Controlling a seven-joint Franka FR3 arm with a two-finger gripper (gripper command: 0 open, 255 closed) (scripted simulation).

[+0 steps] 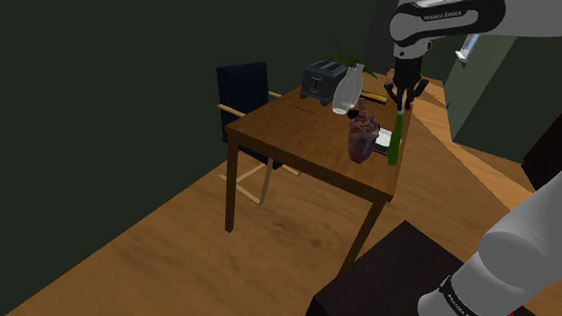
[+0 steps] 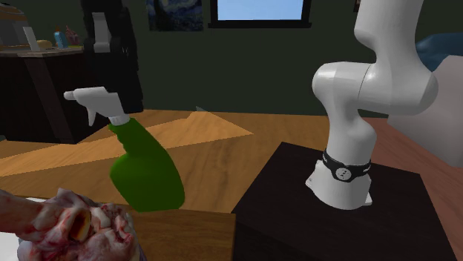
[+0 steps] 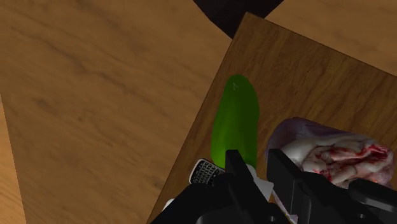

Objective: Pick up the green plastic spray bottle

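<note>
Shoulder view: dark chair [image 1: 245, 90] at left of counter [image 1: 291, 133]. Then toaster [image 1: 323, 79], clear bottle [image 1: 347, 89], reddish crumpled lump [image 1: 362, 137]. Green spray bottle [image 1: 395, 141] stands at counter's right edge. Fingers [image 3: 234, 167] apart, straddling its white head; contact unclear.

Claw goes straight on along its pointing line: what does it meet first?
The white spray head of the green bottle, right beneath the claw; whether they already touch is unclear.
</note>
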